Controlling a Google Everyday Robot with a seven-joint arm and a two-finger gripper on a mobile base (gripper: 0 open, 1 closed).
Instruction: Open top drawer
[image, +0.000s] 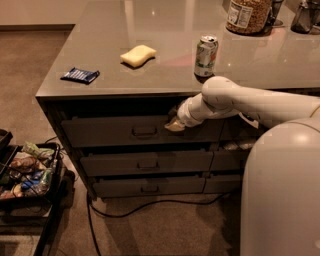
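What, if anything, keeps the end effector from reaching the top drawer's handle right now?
Probably yes, it can reach: the end effector sits at the top drawer front, just right of the handle, with only bare drawer face between them.

Brown carpet covers the floor and meets a pale wall at the upper left. A dark-grey cabinet stands under a glossy grey counter streaked with soft reflected light. A black cable trails along the carpet at its foot. A black bin of mixed packets sits at the left. The gripper is against the cabinet front, just under the counter edge.
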